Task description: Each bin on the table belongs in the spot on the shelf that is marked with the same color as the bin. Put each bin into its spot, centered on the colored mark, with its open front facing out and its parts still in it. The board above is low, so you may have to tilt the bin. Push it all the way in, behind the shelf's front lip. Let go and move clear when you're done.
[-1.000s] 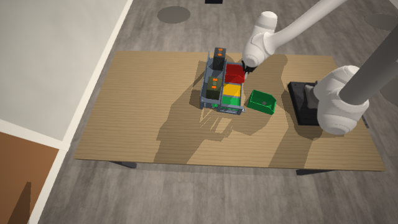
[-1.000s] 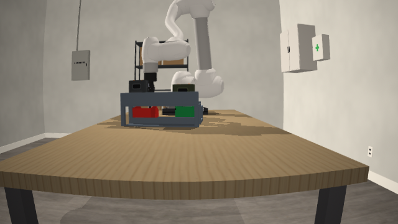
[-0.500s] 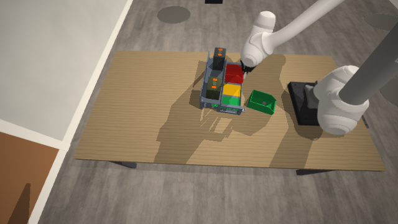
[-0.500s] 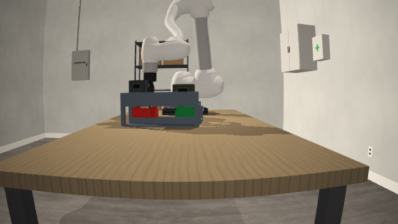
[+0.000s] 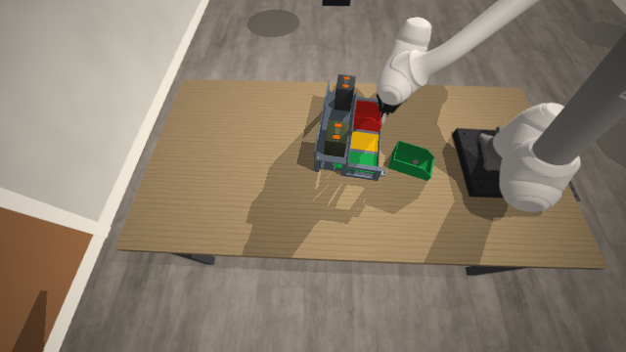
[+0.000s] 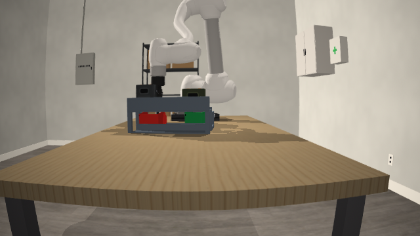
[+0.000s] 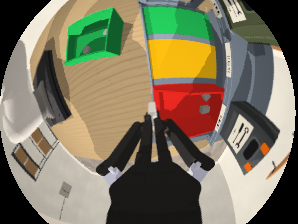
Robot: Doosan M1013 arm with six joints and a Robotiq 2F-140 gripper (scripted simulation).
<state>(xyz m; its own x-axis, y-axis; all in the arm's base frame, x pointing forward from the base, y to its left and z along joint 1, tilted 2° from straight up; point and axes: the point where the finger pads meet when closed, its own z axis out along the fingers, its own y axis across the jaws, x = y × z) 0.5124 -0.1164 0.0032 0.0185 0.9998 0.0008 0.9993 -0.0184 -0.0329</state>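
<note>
From my station I saw the arm (image 5: 460,39) reaching out from its black base (image 5: 465,147) at the right end of the worktop (image 5: 220,196), its forearm stretched across and the wrist turned down at the far side of the shelf (image 5: 324,128). The gripper (image 7: 152,117) pointed down at the outer edge of the red bin (image 5: 368,116), its fingers pressed together with nothing between them; from the wrist camera the tips met just beside the red bin's front wall, and I could not tell whether they touched it.

The red bin sat at the red end of the shelf's lower level, with a yellow mark (image 5: 365,141) in the middle spot and a green mark (image 5: 363,158) at the other end. In the side view the red bin (image 6: 152,118) showed under the low top board (image 6: 168,104). The green bin (image 5: 412,160) stood on the worktop just beside the shelf's open front, near the green end, apart from the shelf, tilted askew to it, with a small dark part lying inside.

Two dark boxes (image 5: 338,112) with orange marks sat on the shelf's top board. Between the green bin and the black base lay a strip of bare worktop. The front lip (image 6: 170,130) ran low along the shelf's opening.
</note>
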